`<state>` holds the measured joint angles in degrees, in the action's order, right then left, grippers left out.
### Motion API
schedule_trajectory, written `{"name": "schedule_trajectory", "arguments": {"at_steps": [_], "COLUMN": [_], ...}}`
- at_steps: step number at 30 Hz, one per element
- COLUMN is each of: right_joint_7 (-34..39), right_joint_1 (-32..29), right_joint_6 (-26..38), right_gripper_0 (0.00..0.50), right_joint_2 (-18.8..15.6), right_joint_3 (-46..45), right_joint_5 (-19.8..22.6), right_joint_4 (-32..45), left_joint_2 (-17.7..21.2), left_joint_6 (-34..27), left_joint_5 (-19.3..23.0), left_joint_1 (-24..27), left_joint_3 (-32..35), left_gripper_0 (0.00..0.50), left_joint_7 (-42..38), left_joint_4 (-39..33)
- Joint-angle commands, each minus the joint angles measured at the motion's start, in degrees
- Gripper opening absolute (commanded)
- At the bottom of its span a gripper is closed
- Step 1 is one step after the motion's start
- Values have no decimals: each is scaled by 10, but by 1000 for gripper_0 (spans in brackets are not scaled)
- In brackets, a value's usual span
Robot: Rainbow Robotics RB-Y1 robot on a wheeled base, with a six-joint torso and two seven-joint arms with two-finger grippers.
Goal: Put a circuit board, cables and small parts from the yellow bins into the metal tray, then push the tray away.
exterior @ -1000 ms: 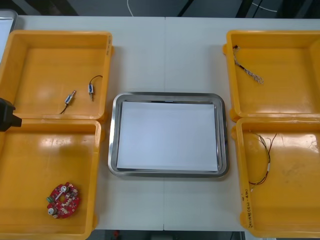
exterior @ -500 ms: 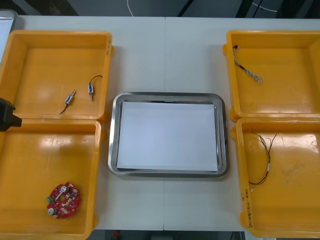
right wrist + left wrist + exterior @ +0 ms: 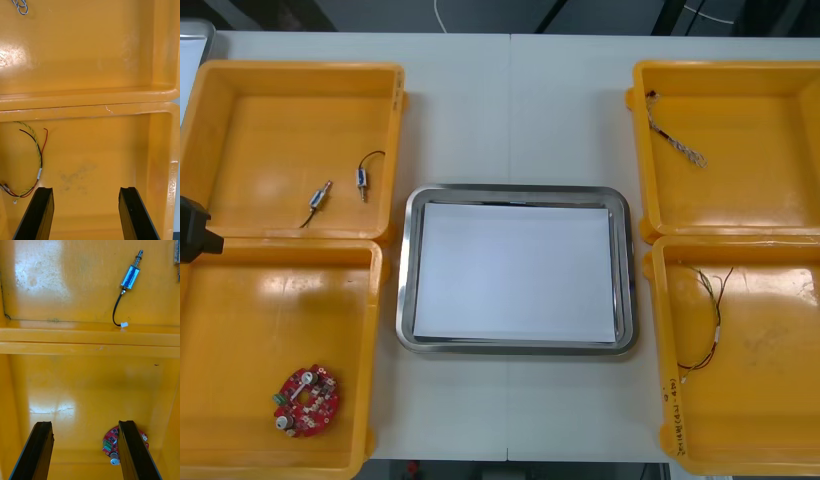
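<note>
Nothing has shifted since the earlier frames: both arms hold as before and every part lies where it lay. On the light desk (image 3: 510,110) the shiny rectangular metal tray (image 3: 405,270), white and bare inside, sits in the middle.

At the left, the far yellow plastic bin (image 3: 240,110) holds one small metal part (image 3: 320,196) with a thin black lead and a second small metal part (image 3: 362,180) just to its right. The near left yellow bin (image 3: 250,320) holds the round red circuit board (image 3: 307,400) in its near half.

At the right, the far right yellow bin (image 3: 760,120) holds the twisted blue and white cable (image 3: 675,140) near its far left corner. The near right yellow bin (image 3: 770,380) holds the thin red and yellow cable (image 3: 710,320) along its left side.

A black part of the left arm (image 3: 195,230) shows at the left edge, over the wall between the two left bins. The left gripper (image 3: 84,423) hangs above the near left bin's floor, fingers spread wide with nothing between them; the circuit board lies just beside one finger, partly hidden by it.

The right gripper (image 3: 85,189) hangs above the near right bin's floor, likewise spread wide and holding nothing, the red and yellow cable just outside one finger.
</note>
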<state>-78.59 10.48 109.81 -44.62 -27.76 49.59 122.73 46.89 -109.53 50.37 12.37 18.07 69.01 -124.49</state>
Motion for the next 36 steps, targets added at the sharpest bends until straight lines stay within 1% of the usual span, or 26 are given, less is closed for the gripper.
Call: {"name": "schedule_trajectory", "arguments": {"at_steps": [1, 9, 10, 11, 30, 36], "right_joint_7": [8, 8, 8, 8, 8, 8], "right_joint_1": [11, 11, 11, 11, 11, 11], "right_joint_6": [2, 2, 2, 2, 2, 2], "right_gripper_0": [500, 500, 500, 500, 500, 500], "right_joint_2": [-25, -25, -25, -25, -25, -25], "right_joint_3": [8, 8, 8, 8, 8, 8], "right_joint_5": [2, 2, 2, 2, 2, 2], "right_joint_4": [3, 3, 3, 3, 3, 3], "left_joint_2": [-3, -3, -16, -22, -20, -20], "left_joint_6": [-5, -5, -5, -5, -5, -5], "left_joint_5": [-5, -5, -5, -4, 1, 9], "left_joint_1": [17, 17, 0, -2, -2, -19], "left_joint_3": [-4, -4, -15, -15, -13, -14], "left_gripper_0": [500, 500, 500, 500, 500, 500], "left_joint_7": [31, 31, 30, 30, 25, 25], "left_joint_4": [-17, -17, -7, -7, -12, -30]}}
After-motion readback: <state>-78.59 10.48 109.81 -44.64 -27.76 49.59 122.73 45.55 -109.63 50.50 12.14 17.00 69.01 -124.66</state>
